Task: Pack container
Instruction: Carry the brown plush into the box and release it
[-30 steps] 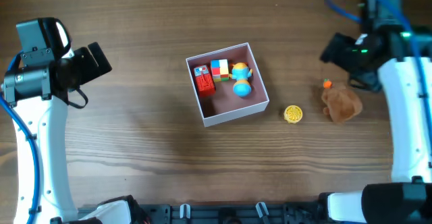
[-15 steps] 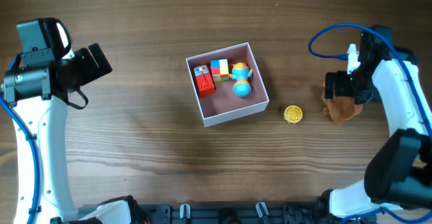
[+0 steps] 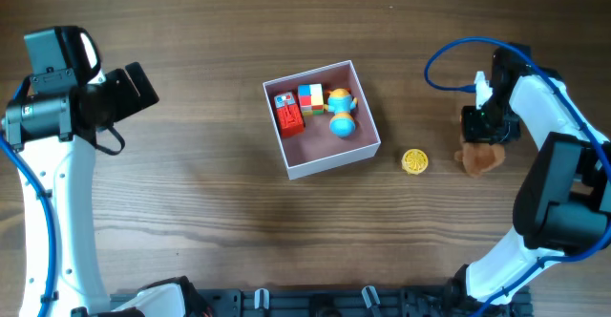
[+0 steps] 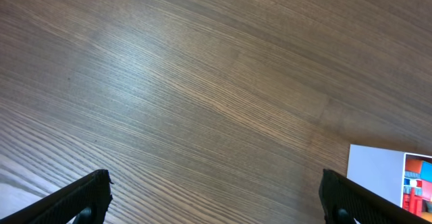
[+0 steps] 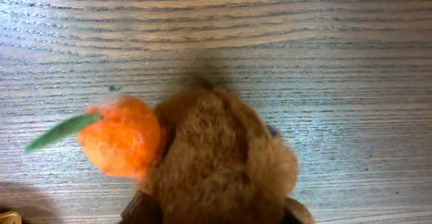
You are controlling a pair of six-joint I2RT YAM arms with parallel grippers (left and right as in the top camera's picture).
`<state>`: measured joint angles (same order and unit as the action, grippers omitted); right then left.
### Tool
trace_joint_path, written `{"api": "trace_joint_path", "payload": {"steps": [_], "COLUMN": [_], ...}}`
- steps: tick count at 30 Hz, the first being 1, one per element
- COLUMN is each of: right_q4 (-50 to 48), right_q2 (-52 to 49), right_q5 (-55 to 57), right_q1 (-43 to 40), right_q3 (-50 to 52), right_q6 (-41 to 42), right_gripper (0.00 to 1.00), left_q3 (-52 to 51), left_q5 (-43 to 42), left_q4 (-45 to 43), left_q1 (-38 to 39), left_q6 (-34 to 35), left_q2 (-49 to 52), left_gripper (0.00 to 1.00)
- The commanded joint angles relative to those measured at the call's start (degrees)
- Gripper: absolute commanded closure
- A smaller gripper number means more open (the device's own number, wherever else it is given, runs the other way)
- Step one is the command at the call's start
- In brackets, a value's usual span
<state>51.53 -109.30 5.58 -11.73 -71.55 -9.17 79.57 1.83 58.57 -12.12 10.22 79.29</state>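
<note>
The container (image 3: pixel 334 162), a shallow white box with a pink inside, sits at the table's middle; its corner shows in the left wrist view (image 4: pixel 374 173). It holds a red toy (image 3: pixel 288 115), a multicoloured block (image 3: pixel 310 98) and an orange-and-blue figure (image 3: pixel 341 113). To the right lies a brown plush toy (image 3: pixel 482 158) with an orange tangerine (image 5: pixel 121 135). My right gripper (image 3: pixel 483 137) is down on it, and the plush (image 5: pixel 223 156) fills the space between the fingers (image 5: pixel 138 210). My left gripper (image 3: pixel 143 85) hovers open at the far left, over bare wood (image 4: pixel 216 200).
A small round yellow toy (image 3: pixel 414 161) lies on the wood between the container and the plush. The right arm's blue cable (image 3: pixel 449 54) loops above the gripper. Black fixtures line the table's front edge.
The right arm swung down and left onto the brown plush, and its jaws closed in on it. The left arm and the container stayed still.
</note>
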Motion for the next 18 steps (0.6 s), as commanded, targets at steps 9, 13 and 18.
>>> {"api": "trace_joint_path", "payload": {"steps": [9, 13, 18], "right_q4": [2.5, 2.6, 1.7], "right_q2": [9.1, 20.5, 28.7], "right_q5": [-4.3, -11.0, -11.2], "right_q1": [1.4, 8.8, 28.4], "right_q3": [-5.5, -8.9, -9.1], "right_q6": [4.4, -2.5, -20.2], "right_gripper": [0.96, 0.96, 0.96], "left_q3": [0.2, 0.2, 0.2], "left_q5": [0.1, 0.1, 0.1], "left_q4": [0.0, 0.0, 0.1], "left_q1": [-0.3, -0.3, -0.3], "left_q6": [0.5, 0.6, 0.6], "left_q2": [0.4, 0.4, 0.4], "left_gripper": [0.00, 0.00, 0.00]}}
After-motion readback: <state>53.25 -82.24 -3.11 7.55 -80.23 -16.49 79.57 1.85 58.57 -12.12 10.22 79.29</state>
